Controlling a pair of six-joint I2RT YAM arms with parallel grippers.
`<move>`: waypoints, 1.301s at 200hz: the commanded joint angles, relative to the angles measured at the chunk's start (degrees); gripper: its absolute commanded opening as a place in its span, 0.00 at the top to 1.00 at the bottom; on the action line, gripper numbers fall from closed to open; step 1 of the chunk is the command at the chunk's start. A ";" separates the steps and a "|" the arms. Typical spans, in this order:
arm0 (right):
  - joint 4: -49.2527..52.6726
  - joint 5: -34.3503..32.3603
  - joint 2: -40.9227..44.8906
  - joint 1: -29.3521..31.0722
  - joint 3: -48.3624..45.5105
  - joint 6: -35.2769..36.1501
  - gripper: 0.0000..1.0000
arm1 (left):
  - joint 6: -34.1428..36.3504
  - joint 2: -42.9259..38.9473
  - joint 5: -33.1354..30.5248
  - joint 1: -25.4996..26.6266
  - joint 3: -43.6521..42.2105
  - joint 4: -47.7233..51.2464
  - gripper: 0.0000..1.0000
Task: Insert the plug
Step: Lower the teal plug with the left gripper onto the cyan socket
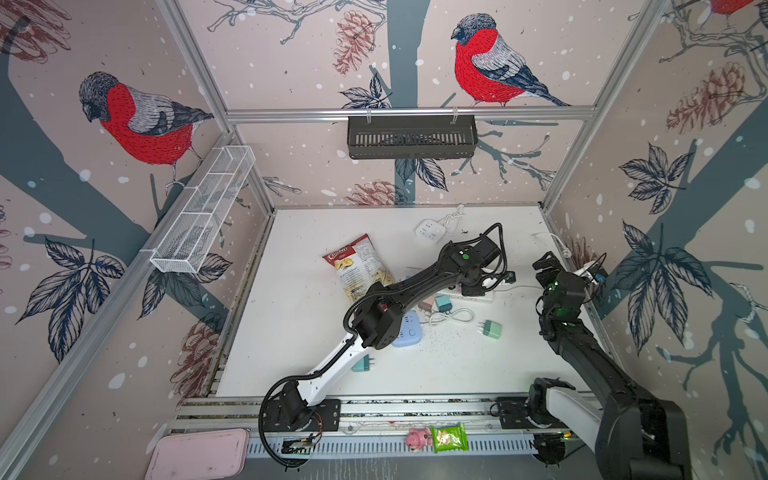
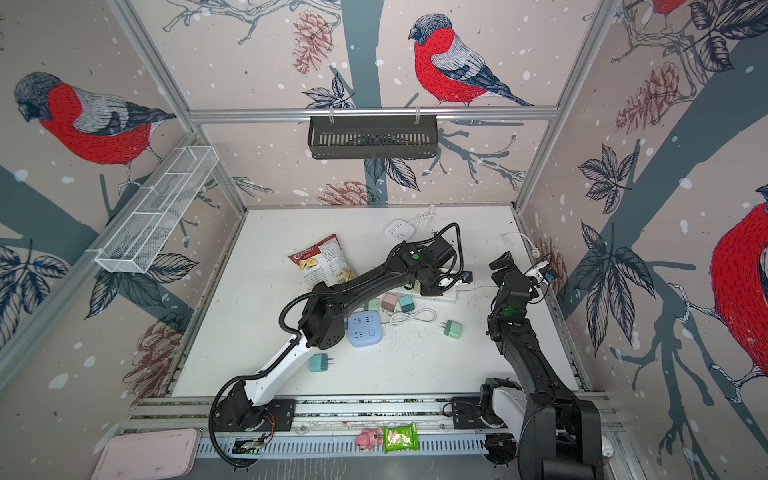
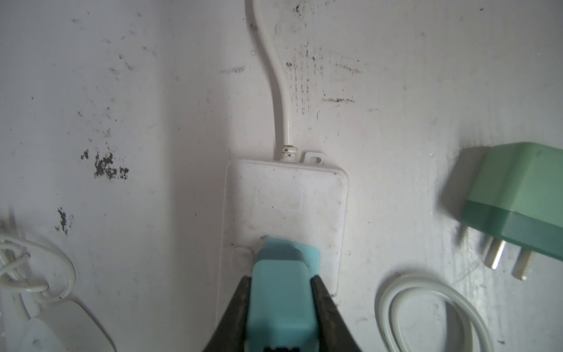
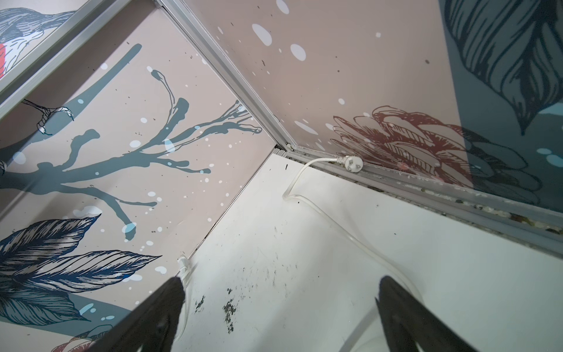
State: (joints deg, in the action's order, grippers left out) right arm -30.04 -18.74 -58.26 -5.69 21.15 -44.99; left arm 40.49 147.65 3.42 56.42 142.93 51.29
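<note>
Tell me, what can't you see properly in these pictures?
- Prongs of the teal plug: left wrist view, hidden under the plug's own body, so whether they sit in the white power strip is unclear.
- The left claw: in both top views, mostly hidden beneath its arm's wrist.
- The right claw: right wrist view, fingers cut off by the picture's edge.

Both top views look steeply down from high above the front edge, sharing the whole scuffed white tabletop (image 1: 291,340). The left wrist view hangs close over a white rectangular plastic power strip (image 3: 283,207). The right wrist view looks low towards the table's aluminium-framed back right corner (image 4: 283,148).
</note>
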 commanded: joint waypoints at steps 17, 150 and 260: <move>-0.56 0.63 0.08 -0.11 -0.05 -0.45 0.00 | -0.86 -1.92 2.70 -0.17 -0.62 10.41 1.00; -0.98 0.90 -0.27 -0.29 -0.14 -0.71 0.00 | 9.56 2.93 -0.95 -2.30 -1.78 5.41 1.00; -0.93 1.43 -0.08 -0.32 -0.15 -0.80 0.00 | 6.79 0.09 -1.93 -2.54 -4.63 -1.73 0.02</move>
State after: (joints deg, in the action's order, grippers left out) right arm -30.06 -17.28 -58.74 -5.98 20.99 -45.21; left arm 47.62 147.89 4.49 54.48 139.22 49.39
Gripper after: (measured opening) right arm 0.996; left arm 0.479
